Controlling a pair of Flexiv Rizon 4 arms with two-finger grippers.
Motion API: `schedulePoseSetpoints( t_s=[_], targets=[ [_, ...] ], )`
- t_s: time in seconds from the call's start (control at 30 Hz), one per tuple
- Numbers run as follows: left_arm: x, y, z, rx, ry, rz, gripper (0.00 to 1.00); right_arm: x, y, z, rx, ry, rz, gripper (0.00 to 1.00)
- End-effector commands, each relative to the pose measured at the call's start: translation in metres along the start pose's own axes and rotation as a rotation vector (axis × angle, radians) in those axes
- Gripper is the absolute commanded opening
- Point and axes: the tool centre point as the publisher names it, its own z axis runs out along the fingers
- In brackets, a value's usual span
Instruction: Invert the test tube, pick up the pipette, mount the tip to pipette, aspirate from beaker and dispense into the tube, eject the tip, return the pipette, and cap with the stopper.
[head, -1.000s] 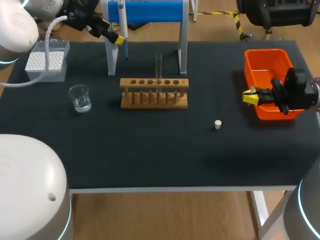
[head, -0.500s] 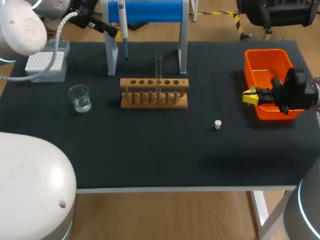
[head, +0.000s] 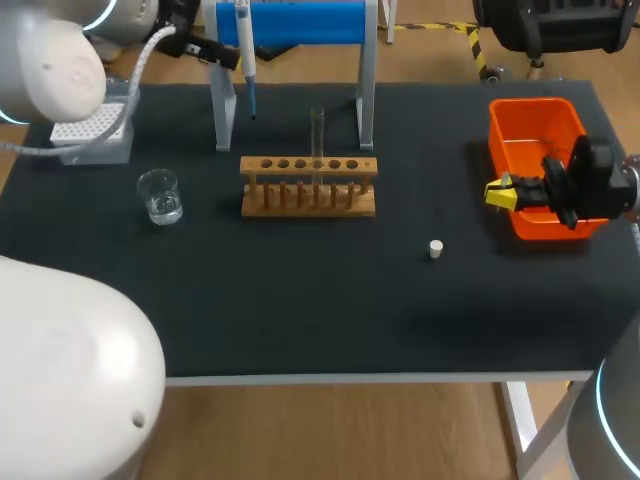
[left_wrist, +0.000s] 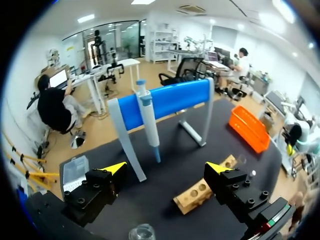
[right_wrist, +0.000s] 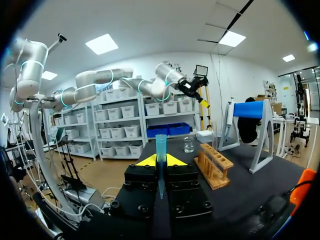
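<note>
Left claw (left_wrist: 165, 169): released, fingers wide apart with nothing between them, held high just beside the stand (left_wrist: 165, 100).
Right claw (right_wrist: 160, 161): clenched on a blue tip (right_wrist: 160, 145) that stands upright between its fingers, narrow end down. It is at the edge of the orange bin (head: 530, 125), well apart from the stand.
Pipette (left_wrist: 148, 120): hangs on the stand's blue bar straight ahead of the left claw, a little nearer one finger than the other.
Long axis: upright, plunger on top and thin nose down, so it runs crosswise to the line between the left fingers.
Tube (head: 317, 130): upright in the wooden rack (left_wrist: 205, 187), ahead of the left claw and lower, off to one side of the pipette.
Beaker (head: 160, 195): almost under the left claw.
Stopper (head: 436, 249): lying on the table (head: 300, 300), nearer the right claw than the left.
Nearer arm: the left by far; the right is across the table and already full.
Step, as I judge it: taking the pipette off the stand, the tip ready in the other claw.
Next move calls for: going straight forward until the body sits between both fingers, then closing.
</note>
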Motion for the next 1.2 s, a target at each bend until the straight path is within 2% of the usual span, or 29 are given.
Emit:
schedulePoseSetpoints(
  t_s=[0.03, 0.4, 0.73, 0.87, 1.2],
  targets=[
    [0.001, -0.005, 0.012, 0.004, -0.097, -0.034, 1.00, 0.000, 0.000, -0.001, 0.002, 0.002, 0.000, 0.00],
    [0.001, -0.015, 0.024, 0.037, -0.201, -0.106, 1.00, 0.000, 0.000, -0.001, 0.002, 0.002, 0.000, 0.00],
    [-0.001, -0.029, 0.035, 0.093, -0.251, -0.162, 1.00, 0.000, 0.000, -0.001, 0.002, 0.002, 0.000, 0.00],
    [0.001, -0.035, 0.036, 0.130, -0.289, -0.195, 1.00, 0.000, 0.000, -0.001, 0.002, 0.002, 0.000, 0.00],
    [0.011, -0.039, 0.043, 0.157, -0.326, -0.253, 1.00, 0.000, 0.000, -0.001, 0.002, 0.002, 0.000, 0.00]
  ],
)
